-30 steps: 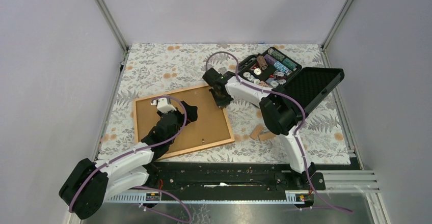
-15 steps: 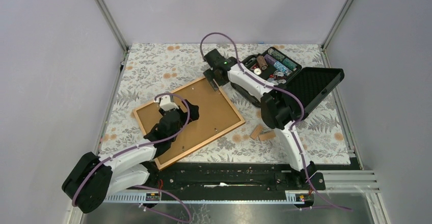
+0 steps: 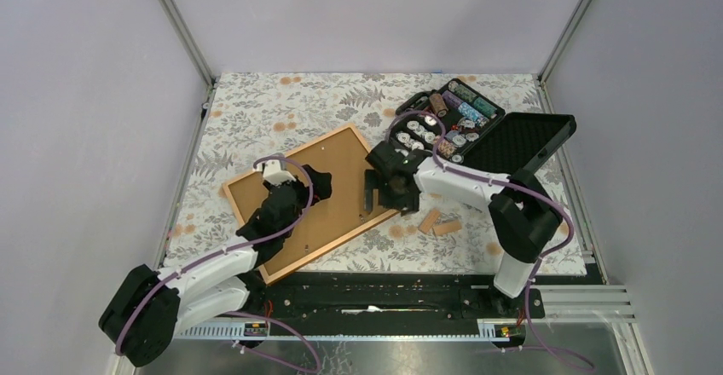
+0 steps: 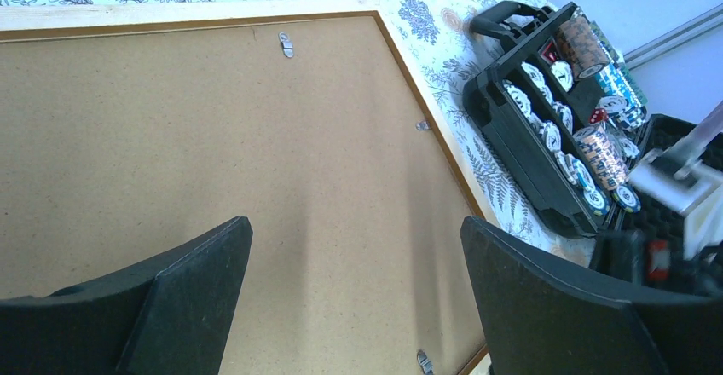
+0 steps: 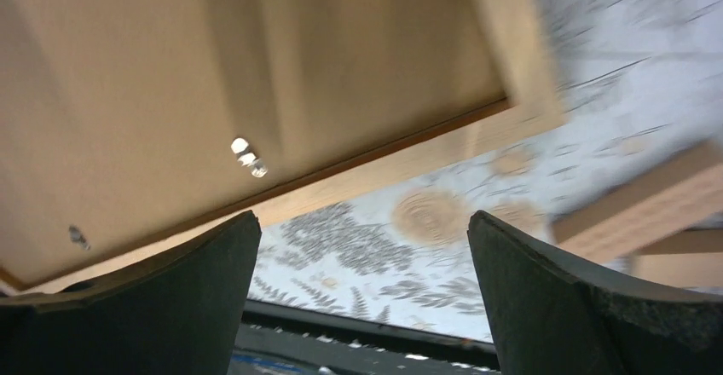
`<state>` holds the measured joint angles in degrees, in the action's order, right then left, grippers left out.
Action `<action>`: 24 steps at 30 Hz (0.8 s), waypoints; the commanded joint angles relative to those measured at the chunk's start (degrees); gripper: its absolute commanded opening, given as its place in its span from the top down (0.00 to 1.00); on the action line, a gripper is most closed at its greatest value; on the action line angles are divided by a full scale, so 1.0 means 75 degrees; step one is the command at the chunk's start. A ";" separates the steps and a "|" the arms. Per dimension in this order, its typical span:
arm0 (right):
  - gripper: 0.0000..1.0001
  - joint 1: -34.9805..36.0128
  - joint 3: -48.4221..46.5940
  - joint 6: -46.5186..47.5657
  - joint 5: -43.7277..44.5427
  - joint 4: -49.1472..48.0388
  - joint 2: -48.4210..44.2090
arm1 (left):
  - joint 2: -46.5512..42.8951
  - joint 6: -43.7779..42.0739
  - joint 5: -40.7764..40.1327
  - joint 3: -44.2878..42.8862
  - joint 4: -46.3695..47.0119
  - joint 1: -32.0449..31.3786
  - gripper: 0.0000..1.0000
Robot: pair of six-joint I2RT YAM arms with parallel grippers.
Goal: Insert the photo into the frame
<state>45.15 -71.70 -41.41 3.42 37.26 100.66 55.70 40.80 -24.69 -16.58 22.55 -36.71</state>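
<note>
The frame [image 3: 334,245] lies face down and skewed on the floral cloth, its thin tan border around a brown backing board [image 3: 341,179] held by small metal clips. The photo is hidden or out of view. My left gripper [image 3: 294,189] hovers open over the left half of the board; in the left wrist view the left gripper [image 4: 354,226] shows only bare board [image 4: 213,136] between its fingers. My right gripper [image 3: 381,190] stands open at the frame's right corner. In the right wrist view the right gripper [image 5: 362,217] holds nothing, with the frame border [image 5: 401,166] just above it.
An open black case [image 3: 448,119] of poker chips sits at the back right, its lid [image 3: 520,145] folded out to the right. Two small wooden blocks [image 3: 439,222] lie right of the frame's corner. The arm mounting rail [image 3: 367,294] runs along the near edge.
The frame has swung counter-clockwise into a diagonal. My right gripper, shut at the frame's far corner a second ago, has opened and moved nearer to the right corner. The left arm barely shifted.
</note>
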 commanded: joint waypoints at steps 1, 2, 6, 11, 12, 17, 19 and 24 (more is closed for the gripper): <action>0.01 0.0457 0.0366 -0.1489 -0.0581 -0.1017 0.0081 | -0.0269 -0.0007 -0.0042 0.0185 0.0424 -0.0027 0.02; 0.01 0.0485 0.0392 -0.1563 -0.0636 -0.1128 0.0162 | -0.0309 -0.0013 -0.0047 0.0208 0.0443 -0.0027 0.02; 0.04 0.0513 0.0085 -0.1481 -0.0494 -0.1297 0.0645 | -0.0482 -0.0002 -0.0048 0.0346 0.0528 -0.0027 0.02; 0.08 0.0557 -0.0931 -0.0878 -0.0268 -0.0662 0.1667 | -0.0712 0.0021 -0.0080 0.0516 0.0608 -0.0015 0.02; 0.08 0.0567 -0.1081 -0.0798 -0.0170 -0.0524 0.1819 | -0.0741 0.0021 -0.0074 0.0538 0.0624 -0.0014 0.02; 0.11 0.0587 -0.1550 -0.0624 0.0437 0.0049 0.2258 | -0.0809 0.0054 -0.0093 0.0592 0.0627 -0.0009 0.02; 0.12 0.0590 -0.1844 -0.0587 0.0637 0.0213 0.2443 | -0.0806 0.0074 -0.0095 0.0583 0.0618 -0.0004 0.02; 0.11 0.0589 -0.2858 -0.0451 0.1055 0.0871 0.3124 | -0.0803 0.0080 -0.0127 0.0581 0.0603 -0.0004 0.01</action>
<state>49.36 -88.29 -46.46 4.51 41.15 119.68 50.33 41.01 -24.71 -12.60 24.08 -36.71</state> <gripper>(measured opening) 0.887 0.984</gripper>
